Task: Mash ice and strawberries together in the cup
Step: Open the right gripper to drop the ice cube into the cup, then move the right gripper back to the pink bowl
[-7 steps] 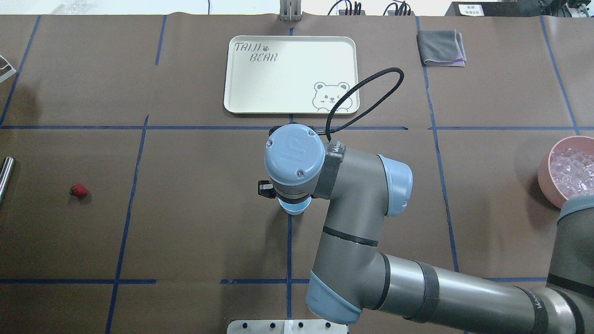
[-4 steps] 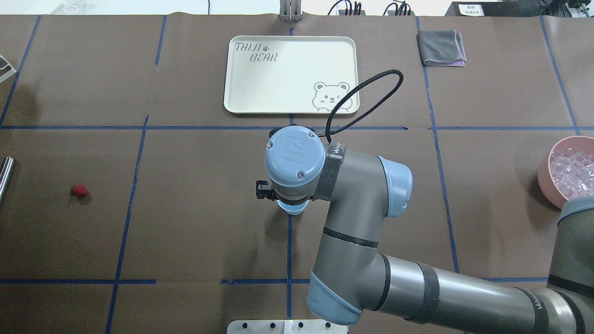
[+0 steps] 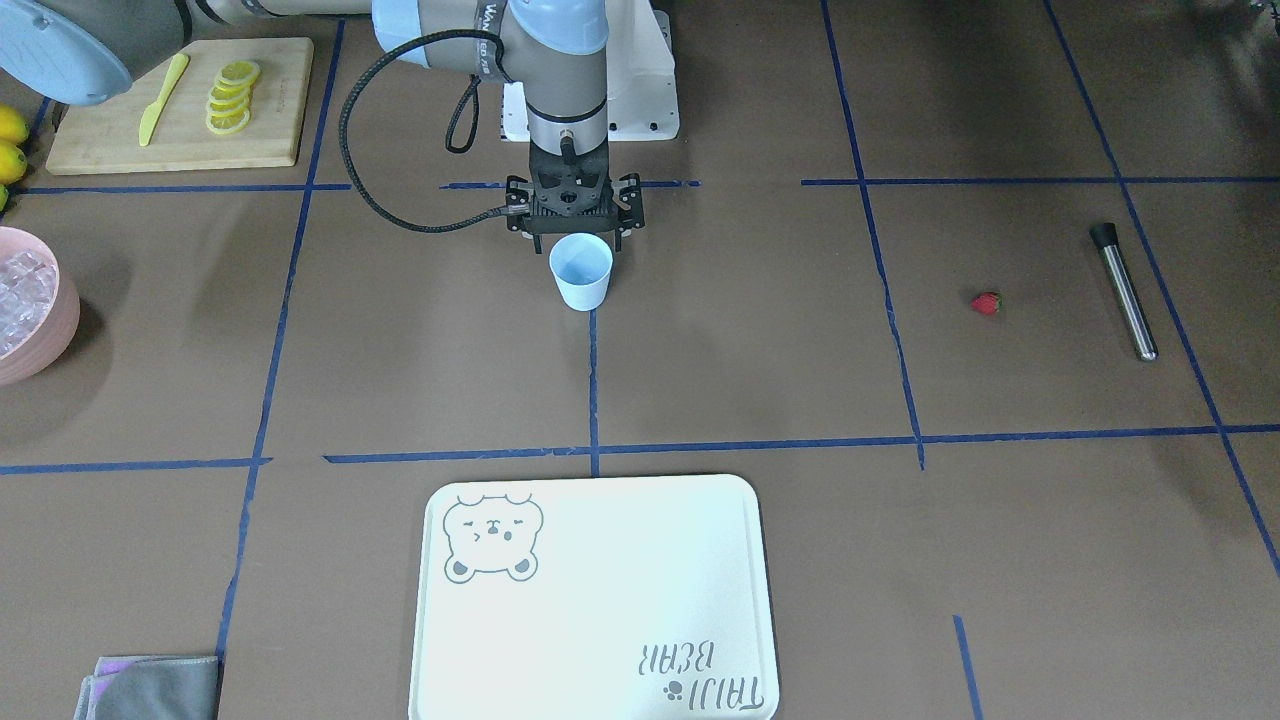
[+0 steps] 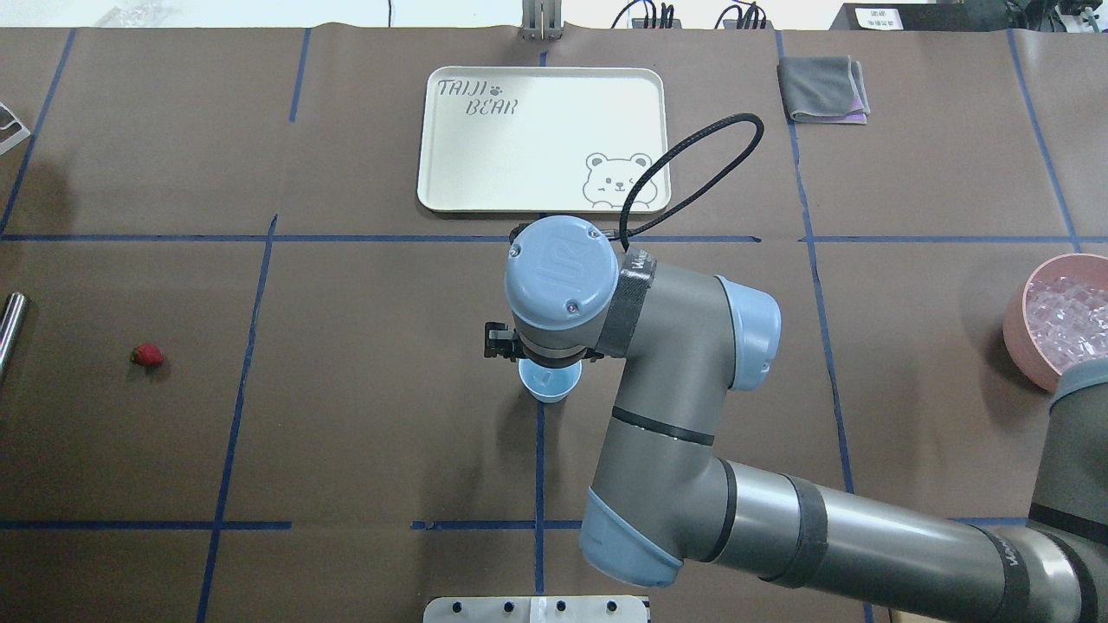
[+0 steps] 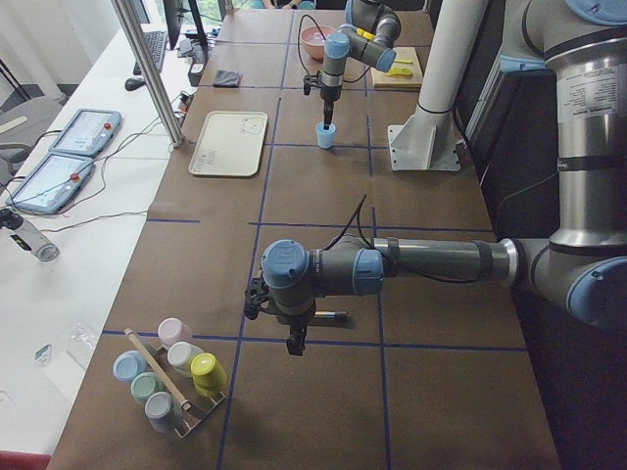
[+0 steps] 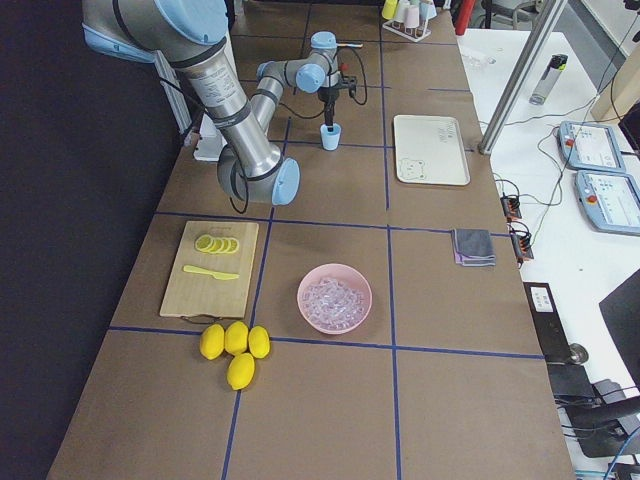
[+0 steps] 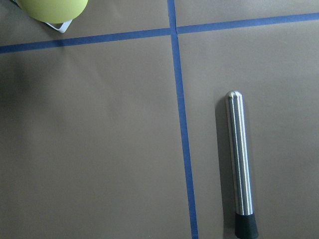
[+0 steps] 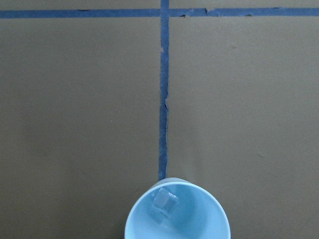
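Note:
The light blue cup [image 3: 581, 272] stands upright mid-table on a blue tape line. It holds one ice cube [image 8: 164, 204]. My right gripper [image 3: 578, 238] hangs just above and behind the cup, jaws spread open and empty. More ice [image 4: 1073, 316] fills the pink bowl [image 3: 40, 350] at the robot's far right. The strawberry [image 4: 147, 354] lies alone on the mat far to the robot's left. My left gripper [image 5: 294, 345] hovers near a steel muddler [image 7: 239, 159], and I cannot tell whether it is open or shut.
A white bear tray [image 4: 537, 138] lies beyond the cup. A grey cloth [image 4: 822, 88] is at the far right. A cutting board [image 3: 180, 130] with lemon slices, and whole lemons [image 6: 235, 345], sit by the right arm's base. A rack of cups [image 5: 171, 372] stands near the left gripper.
My right wrist has shifted slightly away from the robot and to the right, uncovering more of the cup. The ice cube now shows inside it. The cup and strawberry have not moved.

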You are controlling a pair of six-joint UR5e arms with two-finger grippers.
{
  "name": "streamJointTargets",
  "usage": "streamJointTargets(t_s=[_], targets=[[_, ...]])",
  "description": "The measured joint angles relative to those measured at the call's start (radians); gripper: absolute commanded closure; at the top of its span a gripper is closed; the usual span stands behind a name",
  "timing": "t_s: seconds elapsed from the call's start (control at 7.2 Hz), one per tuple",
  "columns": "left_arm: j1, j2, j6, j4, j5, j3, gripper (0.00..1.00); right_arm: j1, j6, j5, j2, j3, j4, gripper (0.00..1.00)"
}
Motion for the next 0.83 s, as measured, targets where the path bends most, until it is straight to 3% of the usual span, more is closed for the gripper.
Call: streamJointTargets(t_s=[0.28, 0.56, 0.83], targets=[[0.000, 0.001, 0.000, 0.001, 0.000, 0.001, 0.00, 0.068, -0.076, 0.066, -0.067, 0.045, 0.001, 0.01], [0.000, 0.002, 0.000, 0.001, 0.000, 0.001, 0.00, 0.166, -0.233, 0.133, -0.214, 0.154, 0.002, 0.00], [0.001, 0.002, 0.000, 0.000, 0.000, 0.001, 0.00, 0.353, -0.454, 0.294, -0.376, 0.254, 0.002, 0.00]])
